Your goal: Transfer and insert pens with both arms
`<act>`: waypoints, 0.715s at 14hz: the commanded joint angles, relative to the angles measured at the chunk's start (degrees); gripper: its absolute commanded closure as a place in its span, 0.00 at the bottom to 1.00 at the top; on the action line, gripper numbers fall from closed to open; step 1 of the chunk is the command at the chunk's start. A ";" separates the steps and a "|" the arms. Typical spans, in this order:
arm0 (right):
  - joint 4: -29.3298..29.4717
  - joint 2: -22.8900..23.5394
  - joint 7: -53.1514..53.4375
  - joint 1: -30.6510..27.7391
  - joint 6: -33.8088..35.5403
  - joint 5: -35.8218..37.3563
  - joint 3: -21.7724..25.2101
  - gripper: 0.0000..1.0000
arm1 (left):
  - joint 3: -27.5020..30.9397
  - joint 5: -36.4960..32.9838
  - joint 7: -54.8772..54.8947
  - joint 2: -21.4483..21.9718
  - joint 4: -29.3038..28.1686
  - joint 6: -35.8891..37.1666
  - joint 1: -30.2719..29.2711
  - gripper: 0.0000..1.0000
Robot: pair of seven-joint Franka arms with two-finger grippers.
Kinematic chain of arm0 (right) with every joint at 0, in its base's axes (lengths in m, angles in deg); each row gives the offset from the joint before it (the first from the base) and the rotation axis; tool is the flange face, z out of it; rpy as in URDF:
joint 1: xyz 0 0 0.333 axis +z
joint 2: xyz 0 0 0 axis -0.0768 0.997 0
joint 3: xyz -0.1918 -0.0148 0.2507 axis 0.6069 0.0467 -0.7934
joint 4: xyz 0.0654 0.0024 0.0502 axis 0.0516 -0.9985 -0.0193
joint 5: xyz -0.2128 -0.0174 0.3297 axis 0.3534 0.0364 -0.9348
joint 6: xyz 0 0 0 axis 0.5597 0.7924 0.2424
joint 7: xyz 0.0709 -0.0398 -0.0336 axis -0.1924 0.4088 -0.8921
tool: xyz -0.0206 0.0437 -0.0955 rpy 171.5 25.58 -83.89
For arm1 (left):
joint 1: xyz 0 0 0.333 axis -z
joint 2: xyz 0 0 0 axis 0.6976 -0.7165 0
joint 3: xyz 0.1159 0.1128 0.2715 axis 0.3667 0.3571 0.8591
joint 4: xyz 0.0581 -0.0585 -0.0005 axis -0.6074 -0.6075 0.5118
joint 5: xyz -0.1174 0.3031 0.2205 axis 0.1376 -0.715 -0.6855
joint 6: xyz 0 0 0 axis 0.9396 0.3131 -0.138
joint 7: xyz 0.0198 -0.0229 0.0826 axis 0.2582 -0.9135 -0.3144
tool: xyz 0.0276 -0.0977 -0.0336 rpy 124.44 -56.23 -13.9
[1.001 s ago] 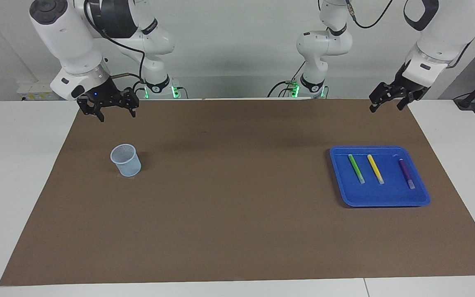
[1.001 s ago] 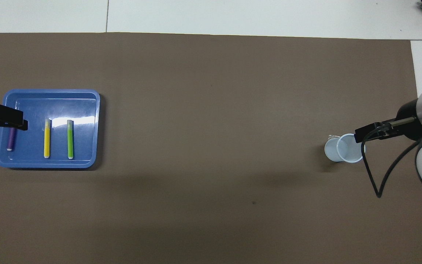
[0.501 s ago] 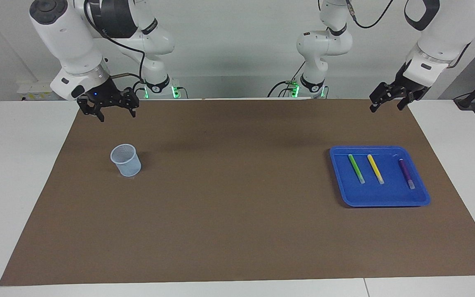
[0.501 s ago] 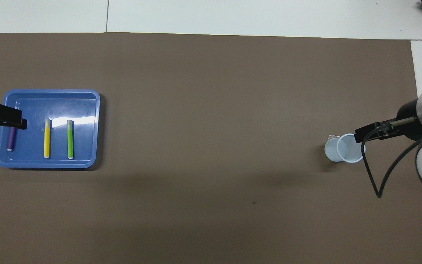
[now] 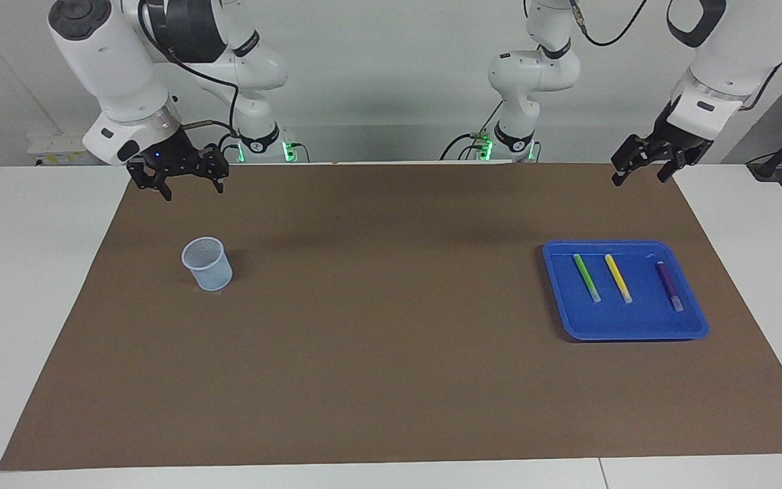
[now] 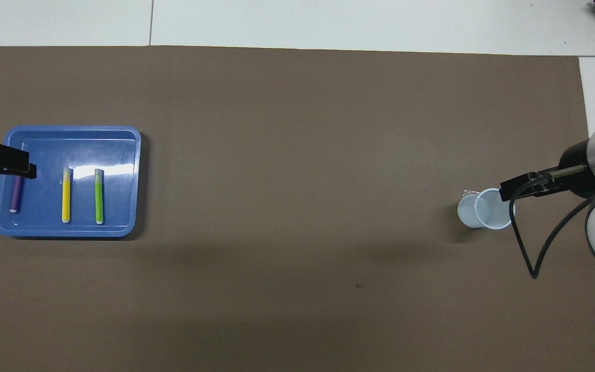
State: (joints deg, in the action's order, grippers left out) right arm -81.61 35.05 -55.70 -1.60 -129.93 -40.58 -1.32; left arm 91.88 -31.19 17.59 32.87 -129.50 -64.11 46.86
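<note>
Three pens lie side by side in a blue tray (image 5: 625, 328) toward the left arm's end of the table: green pen (image 5: 586, 278), yellow pen (image 5: 618, 278) and purple pen (image 5: 668, 286). From overhead they are the green pen (image 6: 99, 196), the yellow pen (image 6: 66, 195) and the purple pen (image 6: 16, 195), whose upper end is covered by the raised left gripper. My left gripper (image 5: 638, 178) hangs open in the air near the tray, holding nothing. Open and empty, my right gripper (image 5: 192, 192) hovers over the mat near a pale blue cup (image 5: 207, 263).
The cup (image 6: 486, 208) stands upright toward the right arm's end of the brown mat (image 5: 391, 353). White table surface borders the mat on three sides. A black cable (image 6: 527, 248) hangs from the right arm beside the cup.
The left gripper has drifted slightly up and toward the left arm's end of the table. The right arm, pens and cup have not moved.
</note>
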 commanded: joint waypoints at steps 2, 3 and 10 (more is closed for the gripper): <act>0.40 0.08 -0.77 -0.34 0.30 -0.57 0.11 0.00 | 0.01 0.70 -0.24 0.46 -0.43 -1.39 -1.22 0.00; 0.40 0.08 -0.77 -0.25 0.30 -0.57 0.11 0.00 | 0.01 0.70 0.19 0.46 -0.87 -2.18 -1.39 0.00; 0.40 0.08 -0.77 -0.25 0.30 -0.57 0.11 0.00 | 0.01 0.62 0.46 5.38 -12.90 -10.35 -3.59 0.00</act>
State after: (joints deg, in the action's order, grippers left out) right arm -81.61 35.05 -55.70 -1.60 -129.93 -40.58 -1.32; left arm 92.18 -31.18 17.63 34.63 -136.42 -71.07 43.80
